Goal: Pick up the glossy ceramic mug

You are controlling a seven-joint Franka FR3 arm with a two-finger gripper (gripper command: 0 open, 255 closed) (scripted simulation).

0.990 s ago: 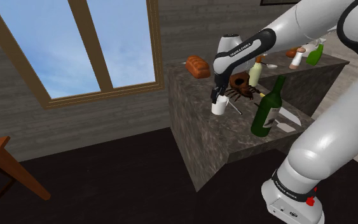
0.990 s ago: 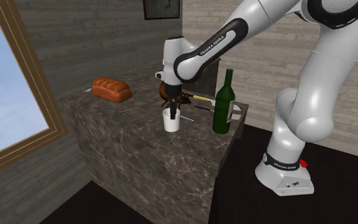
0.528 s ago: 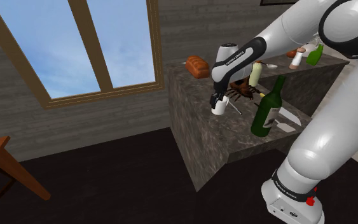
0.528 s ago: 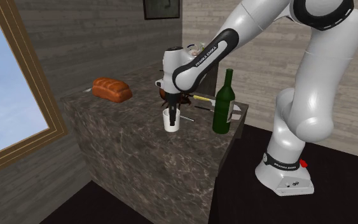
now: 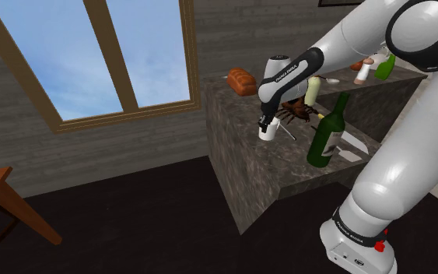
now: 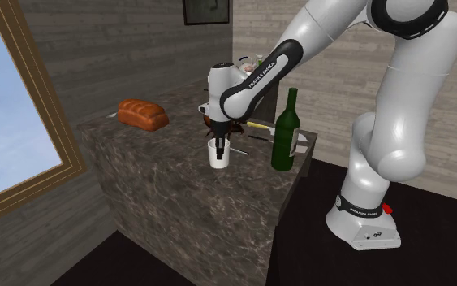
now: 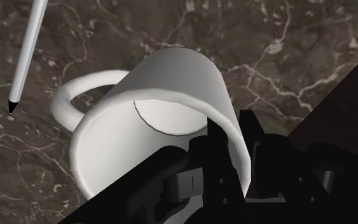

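A white glossy mug (image 5: 268, 132) (image 6: 217, 157) stands on the dark marbled counter (image 5: 236, 152) (image 6: 161, 166), near its front edge. My black gripper (image 5: 264, 123) (image 6: 219, 145) comes down on it from above. In the wrist view the gripper (image 7: 233, 130) is shut on the mug (image 7: 171, 83): one finger sits inside the cup and the other outside, clasping the wall opposite the handle (image 7: 75, 95). The mug's base rests on the counter.
A green wine bottle (image 5: 330, 131) (image 6: 284, 134) stands close beside the mug. A brown spiky object (image 5: 295, 105) and a thin pen-like rod (image 7: 28, 51) lie just behind it. A bread loaf (image 5: 242, 81) (image 6: 143, 113) sits farther back. More bottles (image 5: 386, 64) crowd the raised shelf.
The hand sank a little onto the mug, and the fingers went from open to shut on its wall. The mug has not moved.
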